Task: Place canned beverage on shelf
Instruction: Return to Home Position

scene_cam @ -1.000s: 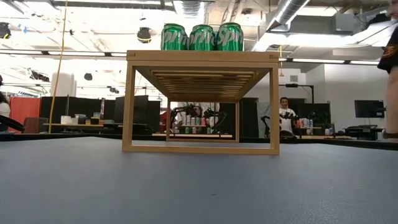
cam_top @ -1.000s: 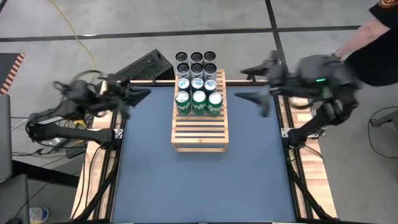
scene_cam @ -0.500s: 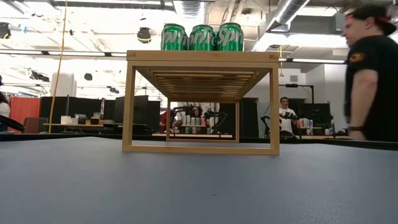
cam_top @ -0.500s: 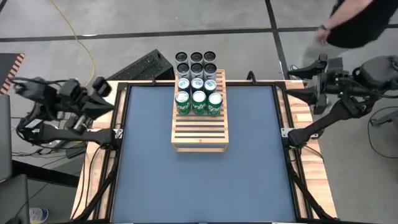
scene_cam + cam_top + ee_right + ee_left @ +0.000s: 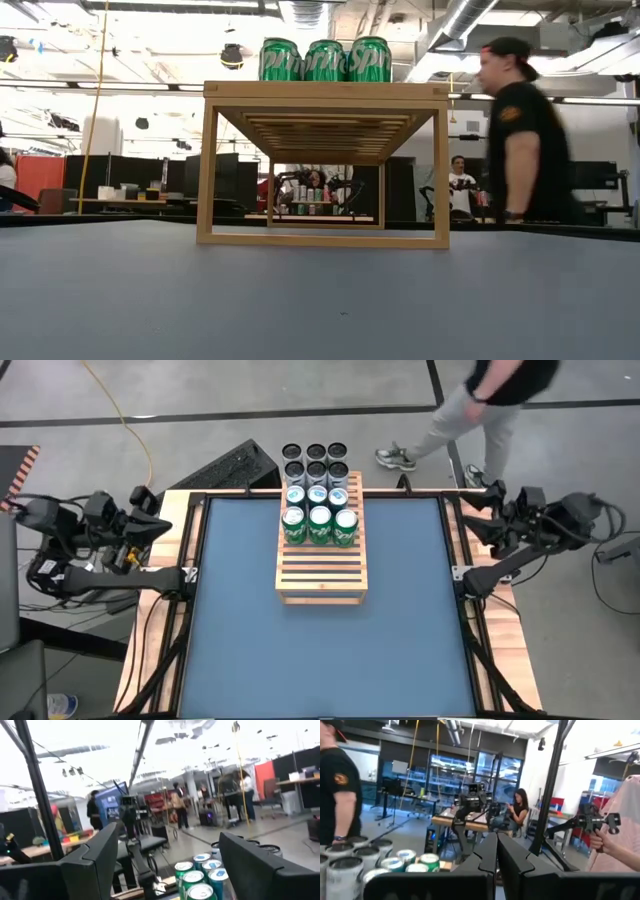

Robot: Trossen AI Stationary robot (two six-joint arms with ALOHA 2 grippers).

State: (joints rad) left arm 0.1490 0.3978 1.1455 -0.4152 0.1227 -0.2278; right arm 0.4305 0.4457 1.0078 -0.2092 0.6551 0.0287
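Evidently homing: three green cans (image 5: pixel 320 526) stand abreast on the shelf (image 5: pixel 321 572), aligned with blue cans (image 5: pixel 317 495) behind; left gripper (image 5: pixel 152 525), fingers closed empty, and right gripper (image 5: pixel 488 512), fingers wide, sit beside the table (image 5: pixel 320 655), clearing the rack.

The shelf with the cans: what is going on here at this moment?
Nothing is being handled. Three green cans stand in a row on the wooden shelf, with more cans behind them. The left gripper, shut and empty, sits beyond the left edge of the table; the right gripper, open and empty, sits beyond its right edge. A person walks past behind the table.
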